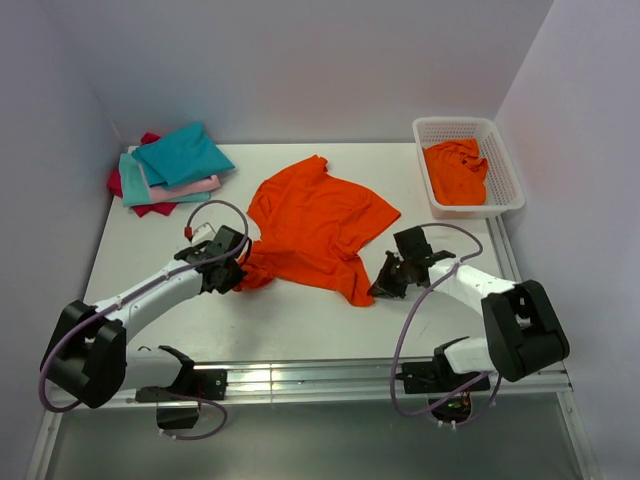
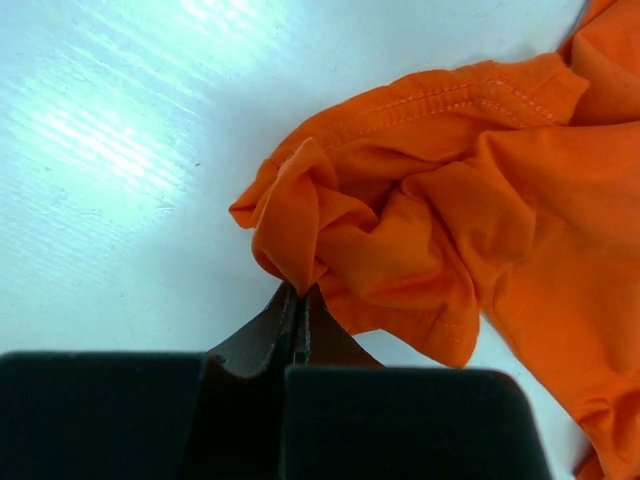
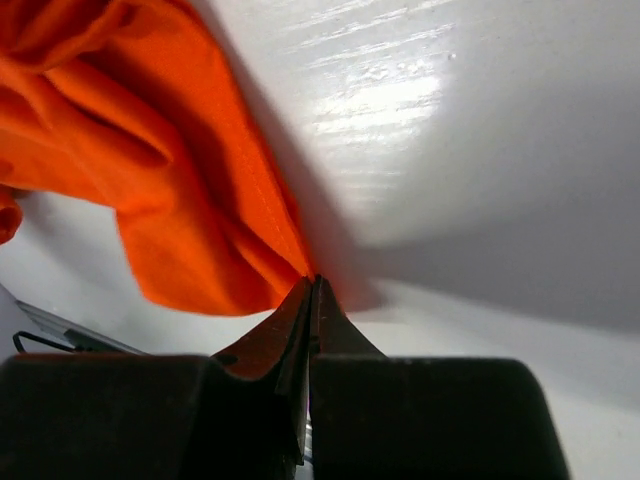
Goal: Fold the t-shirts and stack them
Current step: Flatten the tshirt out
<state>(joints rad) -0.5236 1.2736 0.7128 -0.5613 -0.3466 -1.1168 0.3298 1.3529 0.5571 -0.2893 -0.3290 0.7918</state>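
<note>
Lying across the middle of the white table (image 1: 300, 325) is a bright orange short-sleeved fabric t-shirt (image 1: 320, 220). It is partly opened out but rumpled, and its near left part is bunched into folds. The left tool (image 1: 236, 268) sits low at that bunched corner. From its wrist view its tips (image 2: 300, 300) are pressed together on a gathered fold of the orange cloth, and a stitched hem curves away just above. The right tool (image 1: 386, 284) is down at the shirt's near right corner. In its own view the tips (image 3: 312, 290) are closed tight, and the edge of the fabric runs straight into them, so it appears to be pinching the hem there. Both arms reach in from the near edge, one on each side of the garment.

In the far left corner a pile of folded t-shirts (image 1: 172, 165) rests on the table, with a teal one on top, pale pink beneath it and crimson showing at the bottom. At the far right stands a white plastic lattice basket (image 1: 508, 175), well apart from the pile, with a second orange t-shirt (image 1: 455, 172) crumpled inside it.
</note>
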